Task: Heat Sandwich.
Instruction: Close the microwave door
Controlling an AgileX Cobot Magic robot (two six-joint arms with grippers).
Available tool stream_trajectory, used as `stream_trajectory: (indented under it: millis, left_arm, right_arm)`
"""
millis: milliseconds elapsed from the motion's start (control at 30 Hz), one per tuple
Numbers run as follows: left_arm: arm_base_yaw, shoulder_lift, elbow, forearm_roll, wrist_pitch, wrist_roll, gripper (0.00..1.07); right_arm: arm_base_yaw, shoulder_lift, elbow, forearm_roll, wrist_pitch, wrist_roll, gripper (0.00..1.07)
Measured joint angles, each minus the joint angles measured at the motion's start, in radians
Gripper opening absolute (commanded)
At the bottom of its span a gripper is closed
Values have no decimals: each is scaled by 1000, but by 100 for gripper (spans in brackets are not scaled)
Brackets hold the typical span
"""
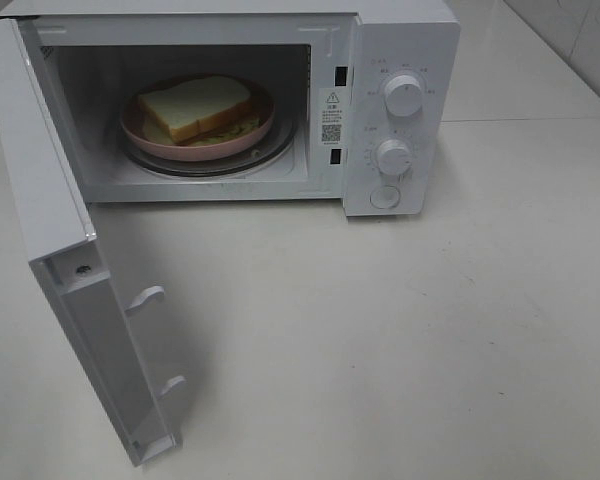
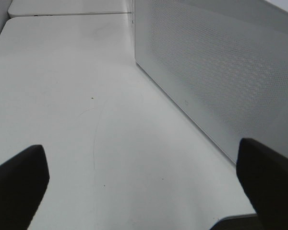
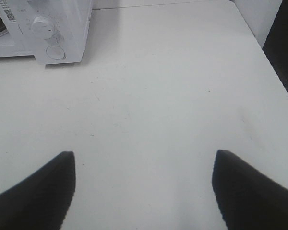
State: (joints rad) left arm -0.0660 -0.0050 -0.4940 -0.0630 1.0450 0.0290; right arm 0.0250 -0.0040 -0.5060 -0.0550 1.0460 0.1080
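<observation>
The sandwich (image 1: 197, 106), pale white bread with a golden crust over a thin yellowish layer, lies on a round pink plate (image 1: 250, 137) inside the open white microwave (image 1: 400, 60). The microwave door (image 1: 70, 290) stands wide open at the left. Neither gripper shows in the exterior high view. In the left wrist view my left gripper (image 2: 144, 177) is open and empty over the table, beside the door's perforated outer face (image 2: 221, 72). In the right wrist view my right gripper (image 3: 143, 187) is open and empty over the table, away from the microwave's control panel (image 3: 50, 33).
The microwave has two knobs (image 1: 405, 95) and a round door button (image 1: 385, 196) on its right panel. The white table (image 1: 380, 340) runs to an edge at the right in the right wrist view (image 3: 273, 67). A second table (image 1: 520, 60) adjoins behind.
</observation>
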Motion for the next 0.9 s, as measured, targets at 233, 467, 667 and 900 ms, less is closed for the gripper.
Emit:
stream_trajectory:
  millis: [233, 467, 667, 900]
  left_arm:
    - [0, 0, 0, -1, 0, 0, 100]
    - [0, 0, 0, -11, 0, 0, 100]
    - [0, 0, 0, -92, -7, 27, 100]
    - [0, 0, -13, -105, -31, 114, 97]
  right_arm:
    - [0, 0, 0, 0, 0, 0, 76]
    - [0, 0, 0, 0, 0, 0, 76]
    - [0, 0, 0, 0, 0, 0, 76]
    - [0, 0, 0, 0, 0, 0, 76]
